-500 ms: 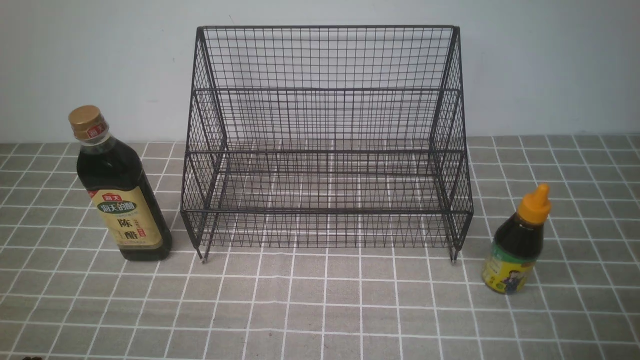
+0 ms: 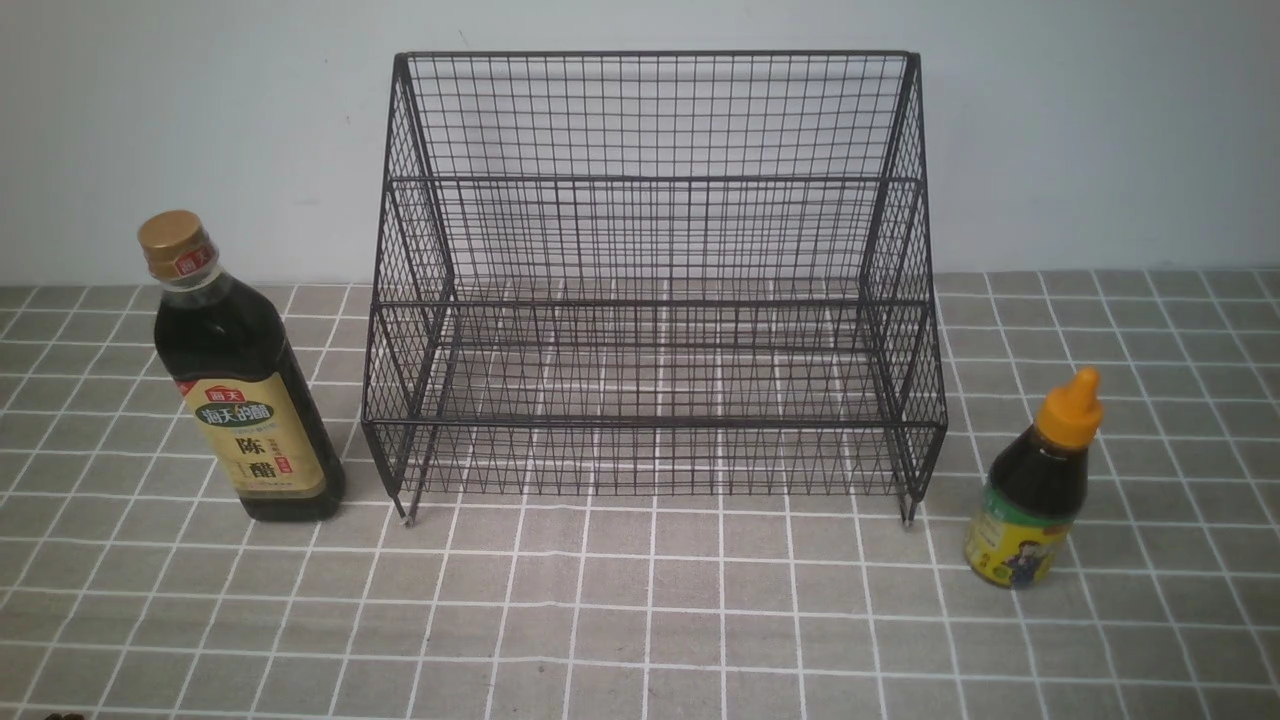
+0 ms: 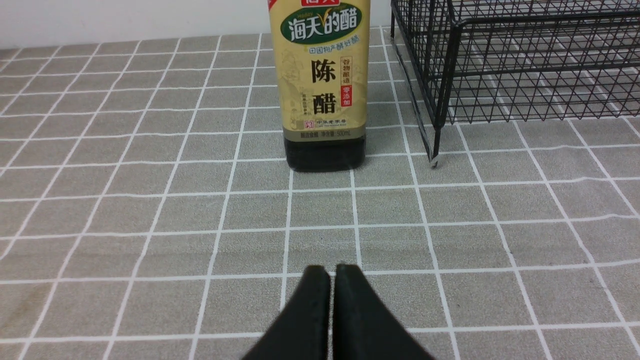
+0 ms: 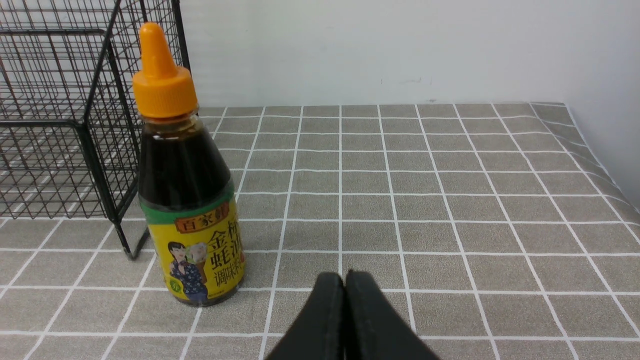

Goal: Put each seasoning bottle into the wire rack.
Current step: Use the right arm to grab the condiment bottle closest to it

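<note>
Left claw (image 3: 332, 273) clenched, nothing held; tall bottle (image 3: 322, 90) upright straight ahead, apart, toward surface (image 2: 640, 620) left edge. Right claw (image 4: 345, 278) clenched too; short bottle (image 4: 189, 200) ahead, offset toward wire rack (image 2: 650, 300), nearer right edge.

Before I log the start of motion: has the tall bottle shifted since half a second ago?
No. The tall bottle stands just as far to the left of the wire rack and its front leg as it did before.
</note>
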{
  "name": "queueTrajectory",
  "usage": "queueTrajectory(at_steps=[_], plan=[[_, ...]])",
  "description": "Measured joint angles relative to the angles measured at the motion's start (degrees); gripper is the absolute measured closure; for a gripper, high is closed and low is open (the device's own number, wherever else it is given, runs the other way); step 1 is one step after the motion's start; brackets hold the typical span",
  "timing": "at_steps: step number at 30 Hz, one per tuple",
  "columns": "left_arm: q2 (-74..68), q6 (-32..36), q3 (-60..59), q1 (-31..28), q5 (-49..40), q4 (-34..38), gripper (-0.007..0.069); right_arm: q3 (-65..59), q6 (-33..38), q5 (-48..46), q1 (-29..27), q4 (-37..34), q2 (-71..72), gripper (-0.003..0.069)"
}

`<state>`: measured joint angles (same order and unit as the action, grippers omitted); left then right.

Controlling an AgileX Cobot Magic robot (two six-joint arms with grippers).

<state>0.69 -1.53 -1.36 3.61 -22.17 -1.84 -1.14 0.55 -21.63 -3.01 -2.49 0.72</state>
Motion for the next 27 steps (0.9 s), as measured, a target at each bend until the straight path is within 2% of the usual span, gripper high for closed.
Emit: queueTrajectory(at_steps=[8, 14, 18, 23, 25, 27], plan=[[0.0, 0.0, 0.0, 0.0, 0.0, 0.0, 0.0631, -0.11, -0.55, 1.12, 0.0, -1.59, 0.0, 0.0673], [0.0, 0.0, 0.0, 0.0, 0.0, 0.0, 0.0631, -0.42, -10.18, 16.9, 0.0, -26.29, 0.0, 0.0673], [0.0, 0.0, 0.0, 0.0, 0.0, 0.0, 0.0631, -0.42, -10.08, 21.63, -0.11, -34.93, 0.0, 0.0673], [0.0, 0.0, 0.0, 0.0, 0.0, 0.0, 0.0631, -0.3, -8.96, 25.69, -0.18, -37.9, 0.0, 0.0673], [0.0, 0.0, 0.0, 0.0, 0.0, 0.0, 0.0631, 0.46, -8.5, 24.4, -0.12, -37.9, 0.0, 0.0673], [0.0, 0.0, 0.0, 0.0, 0.0, 0.0, 0.0631, 6.36, -5.8, 16.95, 0.41, -35.38, -1.72, 0.0673]])
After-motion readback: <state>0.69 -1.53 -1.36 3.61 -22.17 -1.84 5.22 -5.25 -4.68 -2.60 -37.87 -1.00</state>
